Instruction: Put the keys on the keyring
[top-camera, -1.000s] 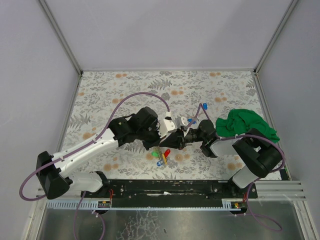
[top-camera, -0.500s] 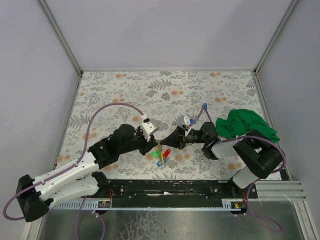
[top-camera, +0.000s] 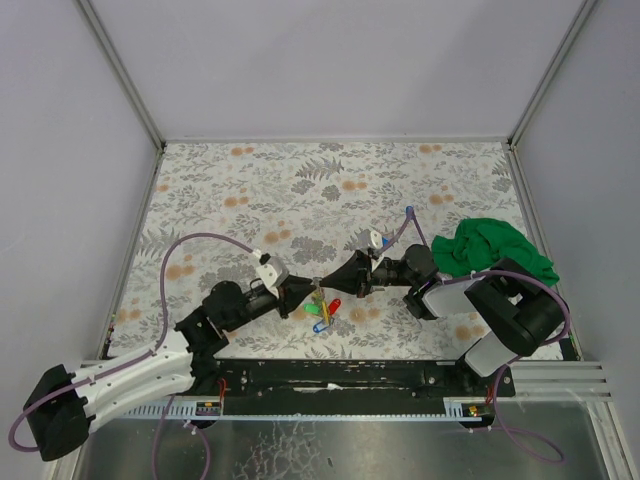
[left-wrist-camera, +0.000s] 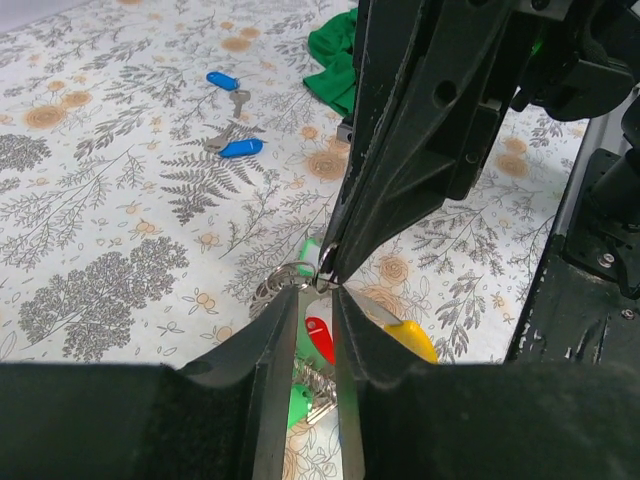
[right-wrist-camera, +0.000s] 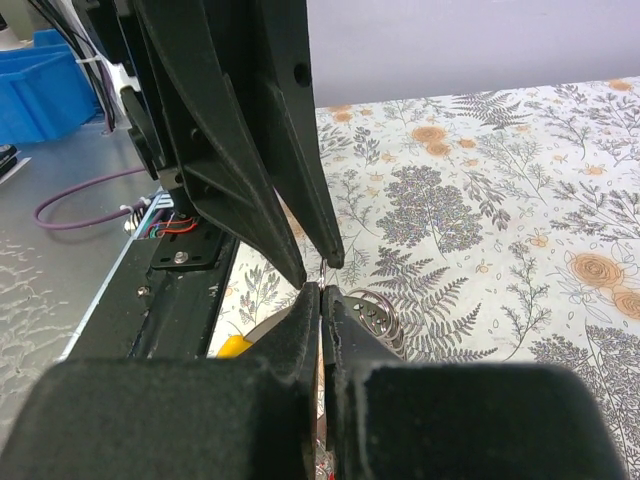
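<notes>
green cloth – scrunched in a heap on the right side | table – grey ferns and orange flowers printed all over | walls plain pale, three sides | blue bin sitting off the table

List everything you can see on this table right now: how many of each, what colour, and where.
keyring: one, grey metal, near the table's front middle, between the two arms
bunched keys: four tags seen, red, green, yellow and blue, hanging from the keyring
loose keys: two, blue tags, on the table farther back, toward the cloth
cloth: one, green, crumpled at the table's right side
table: one, grey leaf and orange flower print
left gripper: one, black, fingers slightly apart at the keyring
right gripper: one, black, fingers shut on the keyring
</notes>
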